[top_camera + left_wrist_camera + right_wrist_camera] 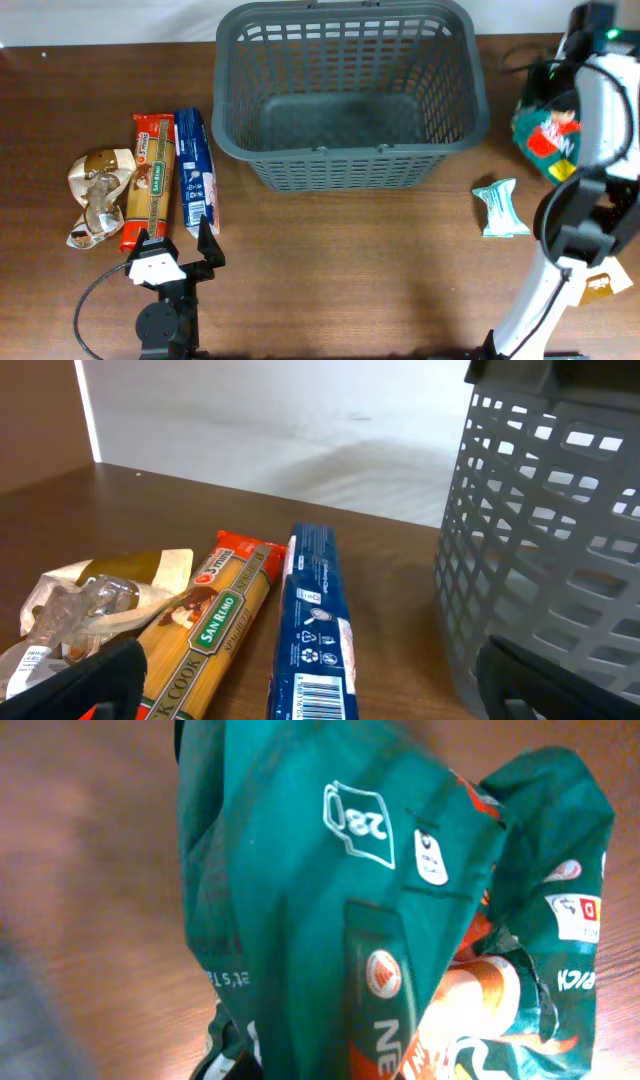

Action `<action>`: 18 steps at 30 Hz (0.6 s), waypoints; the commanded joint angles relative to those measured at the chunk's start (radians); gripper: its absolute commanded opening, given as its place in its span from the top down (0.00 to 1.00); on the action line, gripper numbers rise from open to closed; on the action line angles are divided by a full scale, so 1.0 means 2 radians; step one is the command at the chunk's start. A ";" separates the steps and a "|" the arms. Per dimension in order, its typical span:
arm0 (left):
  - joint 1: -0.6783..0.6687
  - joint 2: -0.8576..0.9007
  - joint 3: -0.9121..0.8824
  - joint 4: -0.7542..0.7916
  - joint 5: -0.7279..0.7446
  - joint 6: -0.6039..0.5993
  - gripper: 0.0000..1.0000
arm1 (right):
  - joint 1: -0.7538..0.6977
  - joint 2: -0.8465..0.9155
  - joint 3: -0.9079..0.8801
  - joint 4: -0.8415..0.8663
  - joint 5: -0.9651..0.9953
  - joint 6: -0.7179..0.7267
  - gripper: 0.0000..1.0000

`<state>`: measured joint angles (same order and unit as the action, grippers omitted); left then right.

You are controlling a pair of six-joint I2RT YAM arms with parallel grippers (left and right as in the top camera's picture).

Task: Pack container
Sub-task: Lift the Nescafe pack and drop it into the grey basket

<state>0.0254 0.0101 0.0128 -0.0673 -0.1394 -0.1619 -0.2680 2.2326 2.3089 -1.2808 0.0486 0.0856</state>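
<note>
The container, a dark grey slotted basket (350, 165), stands empty at the back middle of the table; its wall fills the right of the left wrist view (540, 510). My left gripper (172, 236) is open and empty at the near ends of a blue pasta packet (195, 170) and an orange spaghetti packet (152, 175); its fingers (320, 695) are just short of both packets. My right gripper (558, 118) is at a green snack bag (545, 135) at the right edge. That bag (350, 890) fills the right wrist view, pinched at the jaws (330, 1070).
A crumpled clear and brown bag (95, 190) lies left of the spaghetti packet (210, 620) and shows in the left wrist view (90, 600). A small teal packet (500, 207) lies right of the basket. The right arm and its cables reach up along the right edge.
</note>
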 commanded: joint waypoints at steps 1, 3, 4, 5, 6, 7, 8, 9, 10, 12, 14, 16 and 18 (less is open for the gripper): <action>-0.002 -0.002 -0.002 0.000 -0.004 0.001 0.01 | 0.029 -0.109 0.076 -0.007 -0.009 -0.034 0.96; -0.002 -0.002 -0.002 0.000 -0.004 0.001 0.01 | 0.042 -0.130 0.090 -0.011 -0.009 -0.044 0.96; -0.002 -0.002 -0.002 0.000 -0.004 0.001 0.01 | 0.051 -0.141 0.097 -0.011 -0.009 -0.050 0.96; -0.002 -0.002 -0.002 0.000 -0.004 0.001 0.01 | 0.057 -0.149 0.100 -0.011 -0.009 -0.055 0.96; -0.002 -0.002 -0.002 0.000 -0.004 0.001 0.01 | 0.067 -0.160 0.103 -0.011 -0.009 -0.060 0.96; -0.002 -0.002 -0.002 0.000 -0.004 0.001 0.01 | 0.076 -0.169 0.105 -0.011 -0.009 -0.068 0.96; -0.002 -0.002 -0.002 0.000 -0.004 0.001 0.01 | 0.086 -0.177 0.105 -0.011 -0.010 -0.076 0.96; -0.002 -0.002 -0.002 0.000 -0.004 0.001 0.01 | 0.098 -0.186 0.105 -0.011 -0.010 -0.083 0.96; -0.002 -0.002 -0.002 0.000 -0.004 0.001 0.01 | 0.116 -0.196 0.105 -0.012 -0.011 -0.100 0.96; -0.002 -0.002 -0.002 0.000 -0.004 0.001 0.01 | 0.150 -0.205 0.105 -0.014 -0.015 -0.128 0.96; -0.002 -0.002 -0.002 0.000 -0.004 0.001 0.01 | 0.185 -0.208 0.105 -0.017 -0.023 -0.152 0.96; -0.002 -0.002 -0.002 0.000 -0.004 0.001 0.01 | 0.221 -0.206 0.105 -0.020 -0.023 -0.172 0.96; -0.002 -0.002 -0.002 0.000 -0.004 0.001 0.01 | 0.259 -0.198 0.105 -0.022 -0.023 -0.189 0.96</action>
<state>0.0250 0.0101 0.0128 -0.0673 -0.1394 -0.1619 0.1440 1.8458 2.4962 -1.3464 0.0269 -0.1810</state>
